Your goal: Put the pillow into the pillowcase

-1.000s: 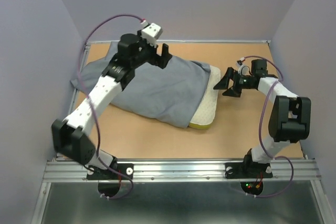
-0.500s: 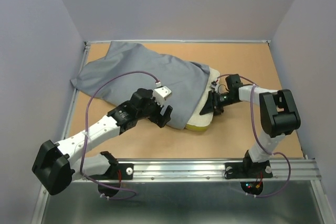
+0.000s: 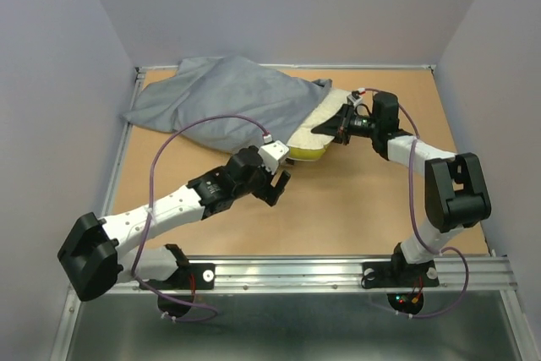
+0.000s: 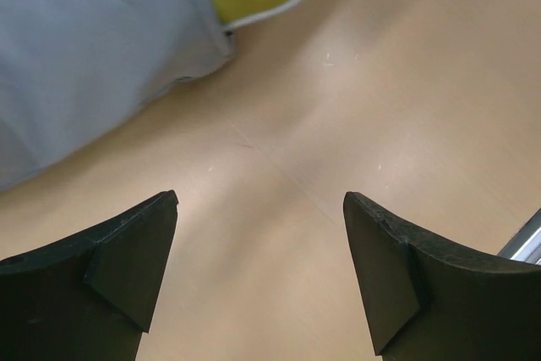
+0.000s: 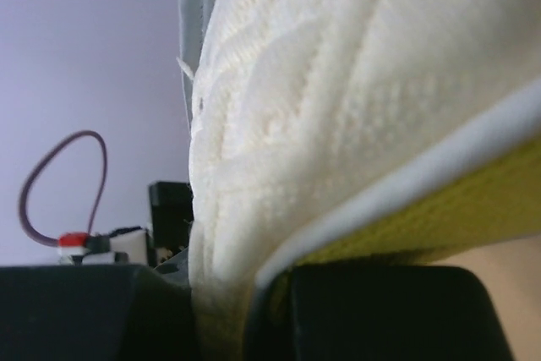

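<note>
Pillow: the pillow (image 3: 314,128) lies at the far middle of the table (image 3: 363,209). Most of it is inside the pillowcase (image 3: 224,99). Only its right end shows, white on top, with the yellow band (image 3: 306,154) on the near corner.
Pillowcase: it spreads from the far left corner toward the middle, wrinkled, and its mouth faces right.
Long axis: it runs left to right, and the right end is a little nearer than the left.
Right end effector: the right end effector (image 3: 336,128) is clenched on the exposed right edge of the pillow. In the wrist view the quilted edge goes between the two black fingers.
Left end effector: the left end effector (image 3: 279,182) is released, with the jaws wide apart. It hangs over bare table just near of the yellow corner and touches nothing.
Direction: from the right end effector the rest of the pillow lies to the left, along the axis.
Nearer arm: the right arm is on the pillow already. The left one is near the lower edge of the mouth.
Judgement: the next move probably turns on a push to the left, while the left end effector takes the pillowcase edge.
</note>
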Available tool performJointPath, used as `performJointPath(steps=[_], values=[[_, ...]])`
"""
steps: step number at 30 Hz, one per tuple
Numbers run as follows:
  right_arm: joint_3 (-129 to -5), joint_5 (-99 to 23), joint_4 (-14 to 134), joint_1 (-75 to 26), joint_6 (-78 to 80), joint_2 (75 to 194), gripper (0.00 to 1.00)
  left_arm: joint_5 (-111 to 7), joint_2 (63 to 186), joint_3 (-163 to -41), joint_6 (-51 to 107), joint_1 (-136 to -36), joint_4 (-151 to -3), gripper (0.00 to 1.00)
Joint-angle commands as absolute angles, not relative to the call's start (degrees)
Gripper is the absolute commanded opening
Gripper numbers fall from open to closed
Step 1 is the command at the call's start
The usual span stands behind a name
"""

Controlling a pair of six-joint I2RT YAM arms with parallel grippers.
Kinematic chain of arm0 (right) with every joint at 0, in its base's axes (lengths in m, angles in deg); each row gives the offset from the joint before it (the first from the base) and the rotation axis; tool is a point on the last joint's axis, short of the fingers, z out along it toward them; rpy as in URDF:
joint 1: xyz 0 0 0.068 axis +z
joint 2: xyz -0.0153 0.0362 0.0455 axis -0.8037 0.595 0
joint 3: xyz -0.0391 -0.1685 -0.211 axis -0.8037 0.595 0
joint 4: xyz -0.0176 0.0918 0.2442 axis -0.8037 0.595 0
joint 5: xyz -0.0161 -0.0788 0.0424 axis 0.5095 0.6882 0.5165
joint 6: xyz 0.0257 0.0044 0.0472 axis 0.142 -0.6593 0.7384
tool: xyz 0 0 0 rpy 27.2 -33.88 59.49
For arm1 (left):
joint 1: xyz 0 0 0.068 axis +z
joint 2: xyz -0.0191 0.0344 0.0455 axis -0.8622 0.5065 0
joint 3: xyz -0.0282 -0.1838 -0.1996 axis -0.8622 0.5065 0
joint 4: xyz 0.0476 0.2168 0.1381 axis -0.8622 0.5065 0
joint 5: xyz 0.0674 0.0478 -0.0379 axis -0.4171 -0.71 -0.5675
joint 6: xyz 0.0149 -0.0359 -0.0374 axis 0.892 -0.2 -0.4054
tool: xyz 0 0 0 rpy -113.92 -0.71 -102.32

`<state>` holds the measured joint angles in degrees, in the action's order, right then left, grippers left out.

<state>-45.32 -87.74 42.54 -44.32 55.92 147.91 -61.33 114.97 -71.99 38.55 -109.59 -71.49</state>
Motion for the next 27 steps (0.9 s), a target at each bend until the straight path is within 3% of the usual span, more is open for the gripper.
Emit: performJointPath(steps=[1,8,17,22,27], values=[[-48.32,-81.06,26.44,-43.73,68.04,144.12,0.0,-67.7,118.8,-75.3,32.91,-111.07,-76.25,0.91],[-46.56,-77.36,22.76,-42.77,74.81,142.45,0.0,-78.17,125.75,-79.69,27.12,-111.07,-87.33,0.95],[-45.6,-76.48,19.94,-41.62,80.18,140.25,0.0,-84.67,133.58,-82.86,24.3,-108.35,-94.46,0.93],[-44.8,-76.57,20.02,-41.54,80.27,139.28,0.0,-85.21,134.12,-82.69,24.12,-104.75,-93.93,0.71],[-43.83,-76.22,20.11,-41.54,78.34,139.37,0.01,-74.71,130.78,-80.67,28.5,-102.46,-95.24,0.39]])
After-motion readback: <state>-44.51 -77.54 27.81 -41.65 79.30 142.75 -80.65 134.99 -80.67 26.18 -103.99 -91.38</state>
